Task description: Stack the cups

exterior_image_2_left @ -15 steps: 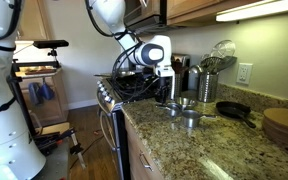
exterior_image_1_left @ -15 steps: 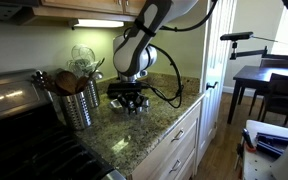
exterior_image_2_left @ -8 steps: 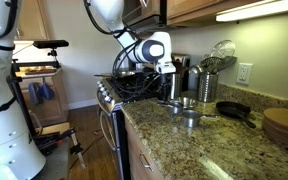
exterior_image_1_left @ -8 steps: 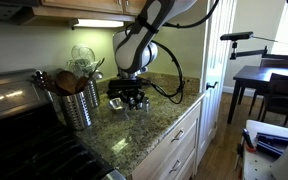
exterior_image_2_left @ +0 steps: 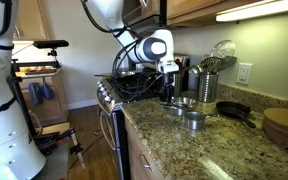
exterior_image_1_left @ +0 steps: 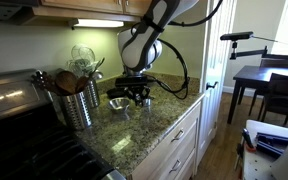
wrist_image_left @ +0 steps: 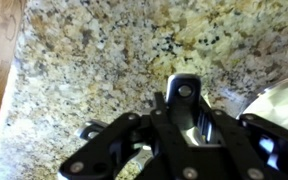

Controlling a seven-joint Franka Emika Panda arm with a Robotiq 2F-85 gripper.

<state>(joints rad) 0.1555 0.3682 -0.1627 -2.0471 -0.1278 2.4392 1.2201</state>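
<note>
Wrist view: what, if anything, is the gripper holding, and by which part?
It is holding a small steel measuring cup by its handle, pinched between the fingers.

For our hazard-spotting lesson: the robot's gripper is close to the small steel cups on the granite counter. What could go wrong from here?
1. The cups are small, shiny and shallow, so the gripper may slip off the held cup's handle or nudge another away.
2. A nudged cup could slide across the counter towards its front edge and fall.
3. The canister of wooden spoons stands close by; a wide arm swing might knock it.
</note>
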